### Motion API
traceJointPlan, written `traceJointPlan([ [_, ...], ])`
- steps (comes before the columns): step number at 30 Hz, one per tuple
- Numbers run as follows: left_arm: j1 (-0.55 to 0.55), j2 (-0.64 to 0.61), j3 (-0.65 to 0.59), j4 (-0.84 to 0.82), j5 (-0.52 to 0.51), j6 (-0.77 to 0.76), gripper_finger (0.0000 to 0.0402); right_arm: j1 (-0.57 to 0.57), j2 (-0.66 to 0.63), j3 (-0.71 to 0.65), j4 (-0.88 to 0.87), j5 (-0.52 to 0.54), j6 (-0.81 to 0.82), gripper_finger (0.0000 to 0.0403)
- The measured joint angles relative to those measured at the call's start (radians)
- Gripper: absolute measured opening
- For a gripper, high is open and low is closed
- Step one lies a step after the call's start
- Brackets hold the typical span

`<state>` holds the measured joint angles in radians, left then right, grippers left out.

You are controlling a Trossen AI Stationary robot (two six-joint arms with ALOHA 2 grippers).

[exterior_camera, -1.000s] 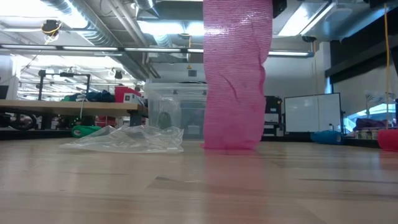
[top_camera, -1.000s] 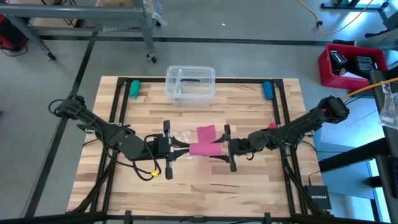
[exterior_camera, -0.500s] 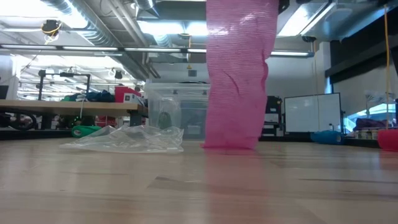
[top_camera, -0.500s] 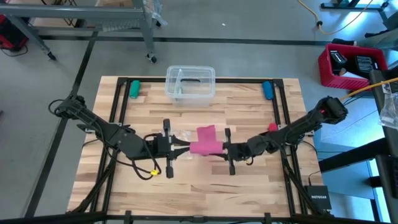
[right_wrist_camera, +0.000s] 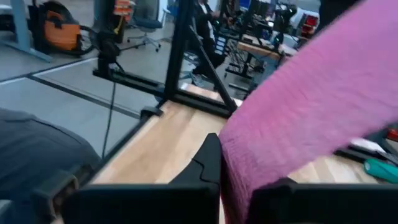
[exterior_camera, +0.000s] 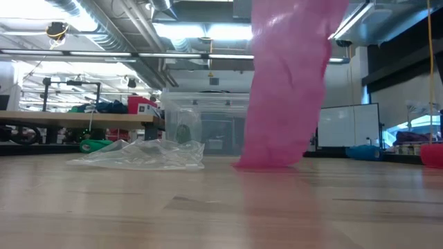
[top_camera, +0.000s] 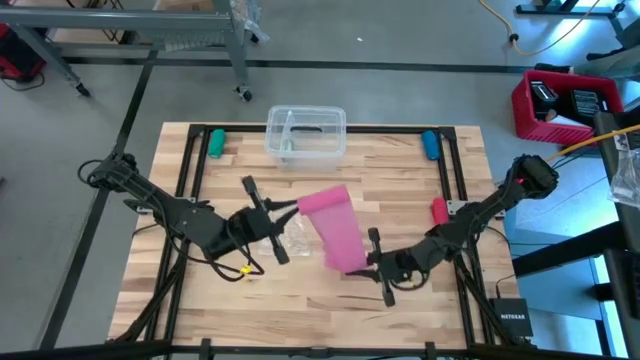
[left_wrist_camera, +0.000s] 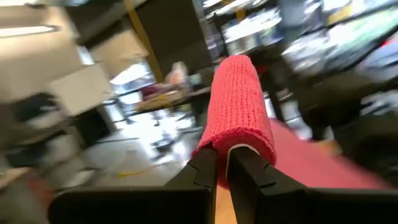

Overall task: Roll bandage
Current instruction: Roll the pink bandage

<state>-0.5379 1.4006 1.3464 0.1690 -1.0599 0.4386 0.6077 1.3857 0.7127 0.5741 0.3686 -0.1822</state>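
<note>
The pink bandage [top_camera: 335, 230] runs as a flat strip slanting across the table's middle. Its rolled part [left_wrist_camera: 239, 106] sticks out beyond my left gripper [top_camera: 290, 208], which is shut on the roll's end. My right gripper [top_camera: 362, 264] is shut on the strip's near end, toward the table's near edge. In the low view the strip [exterior_camera: 287, 90] slants down, and its lower end [exterior_camera: 266, 163] reaches the tabletop. My left gripper pinches the roll's near end [left_wrist_camera: 225, 151] between its two fingers, coming level from the table's left. The roll points away along the fingers, lifted clear of the table. My right gripper pinches the strip at its edge [right_wrist_camera: 236, 177] between the two fingers, coming level from the right. From there the strip rises toward the roll, fairly flat.
A crumpled clear wrapper [top_camera: 290, 233] lies on the wood under the left gripper. A clear plastic box [top_camera: 305, 133] stands at the far edge, with a green thing [top_camera: 215, 143] and a blue thing [top_camera: 430, 145] at the far corners. A small red object [top_camera: 438, 210] lies at the right.
My right gripper has shut on the bandage and gone toward the table's near edge, drawing the strip out from the roll. My left gripper has rolled and swung its fingers toward the far edge, turning the roll with it. The hanging strip now leans instead of hanging straight.
</note>
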Motion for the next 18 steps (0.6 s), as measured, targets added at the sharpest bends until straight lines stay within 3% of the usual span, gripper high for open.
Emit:
traceJointPlan([
  [10, 0.069, 0.001, 0.000, -0.013, -0.137, 0.142, 0.0015, 0.121, 0.000, 0.247, -0.279, 0.033, 0.002, 0.0002],
  [18, 0.136, 0.003, 0.000, -0.077, -0.141, 0.145, 0.0015, 0.160, 0.000, 0.459, -0.443, 0.057, -0.008, 0.0002],
])
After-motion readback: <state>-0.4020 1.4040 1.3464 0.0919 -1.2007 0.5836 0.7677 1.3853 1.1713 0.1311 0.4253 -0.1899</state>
